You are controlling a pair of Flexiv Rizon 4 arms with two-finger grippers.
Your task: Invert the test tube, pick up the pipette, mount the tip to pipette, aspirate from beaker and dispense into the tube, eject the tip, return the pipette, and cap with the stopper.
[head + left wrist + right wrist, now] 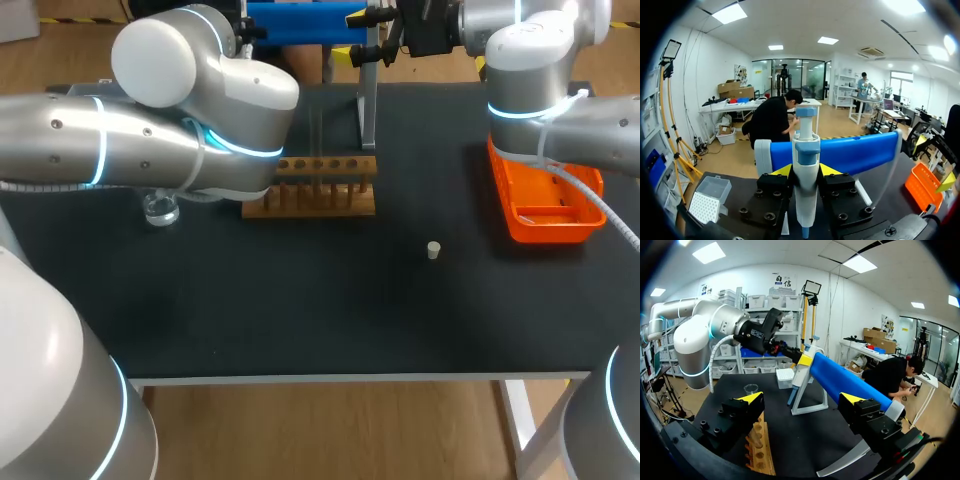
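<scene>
Nearest the front edge, the stopper (433,250) lies loose on the black table (300,330), well apart from the wooden rack (320,187), so capping is not done. In the rack stands what looks like a clear test tube (317,130). The glass is too faint to tell which end is up, so I can't confirm the invert step. Beside the rack is the beaker (160,209), partly under my left arm (120,150). On the other side is the orange tray (548,215), partly behind my right arm (530,70).

At the far edge is the pipette stand (860,152). There the left gripper (805,171) is clamped on the pipette (806,145), with one yellow-tipped finger on each side of the body, right at the stand's blue bar. I can't tell whether the pipette hangs on the bar or is lifted clear. Its nozzle is bare, with no tip mounted. Off beside that gripper, near the stand, sits the tip box (707,200). Close to the bar, the right gripper (802,399) is spread wide and holds nothing, and the rack shows below it.

My read is that we're at the return-the-pipette step. Left to do:
- return the pipette
- cap the tube
</scene>
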